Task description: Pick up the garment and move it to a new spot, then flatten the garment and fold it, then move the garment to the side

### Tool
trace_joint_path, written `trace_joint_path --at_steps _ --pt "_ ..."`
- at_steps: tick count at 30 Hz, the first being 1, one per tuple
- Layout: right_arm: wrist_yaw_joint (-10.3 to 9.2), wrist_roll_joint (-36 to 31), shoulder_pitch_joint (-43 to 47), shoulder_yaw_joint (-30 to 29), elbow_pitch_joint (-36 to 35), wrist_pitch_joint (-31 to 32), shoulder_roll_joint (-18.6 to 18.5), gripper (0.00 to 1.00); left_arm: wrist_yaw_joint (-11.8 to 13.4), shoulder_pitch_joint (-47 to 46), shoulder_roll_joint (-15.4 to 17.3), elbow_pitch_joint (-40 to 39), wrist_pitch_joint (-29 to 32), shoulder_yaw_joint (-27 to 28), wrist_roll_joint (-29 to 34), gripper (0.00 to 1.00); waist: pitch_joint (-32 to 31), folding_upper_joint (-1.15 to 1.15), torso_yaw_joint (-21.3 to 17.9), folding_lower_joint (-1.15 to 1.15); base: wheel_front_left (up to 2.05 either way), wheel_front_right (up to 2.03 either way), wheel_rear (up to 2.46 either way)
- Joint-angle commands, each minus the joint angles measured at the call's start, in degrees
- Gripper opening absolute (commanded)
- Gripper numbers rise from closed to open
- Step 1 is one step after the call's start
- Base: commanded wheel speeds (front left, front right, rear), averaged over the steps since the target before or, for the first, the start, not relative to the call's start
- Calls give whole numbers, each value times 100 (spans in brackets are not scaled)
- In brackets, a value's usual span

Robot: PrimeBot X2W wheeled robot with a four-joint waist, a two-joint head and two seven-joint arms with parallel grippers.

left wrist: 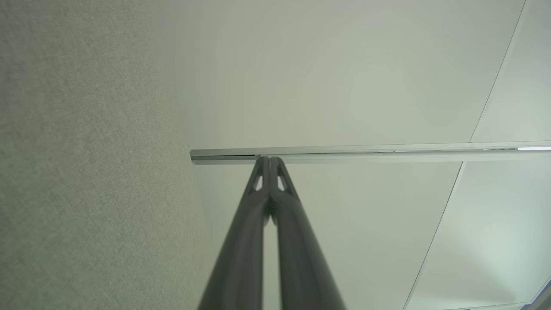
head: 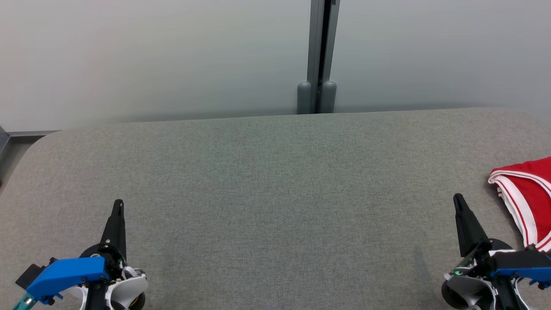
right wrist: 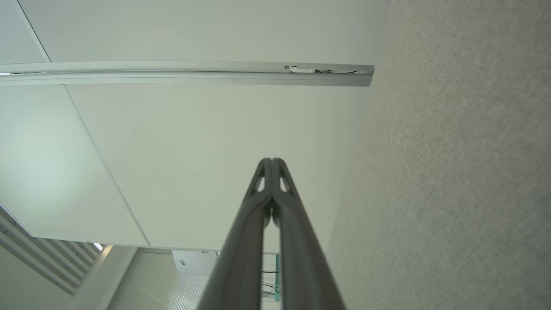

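Bright, soft, even light; faint shadows; slight wide-angle curvature in wrist views.

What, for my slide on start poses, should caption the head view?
Both shut, left pincer and right pincer point across the grey table; the red white-trimmed garment lies untouched at far right.

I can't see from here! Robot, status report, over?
Left pincer shut, empty. Right pincer shut, empty. Red white-trimmed garment lies on table, far right. Nothing in between.

Between the left gripper (head: 119, 203) and the right gripper (head: 457, 198), and ahead of both, the grey tabletop (head: 275, 172) lies open. Just right of the right gripper lies the red garment (head: 531, 189); far ahead stands the wall panel (head: 172, 56).
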Motion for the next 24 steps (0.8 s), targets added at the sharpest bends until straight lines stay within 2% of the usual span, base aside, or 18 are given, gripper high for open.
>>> trace_joint_path --at_steps 1,24 --pt "2 16 66 -13 -24 14 -17 0 -26 -53 17 -26 24 10 -14 0 0 0 0 0 0 0 0" --pt "2 16 65 -12 -24 14 -17 0 -26 -53 17 -27 24 10 -14 0 0 0 0 0 0 0 0"
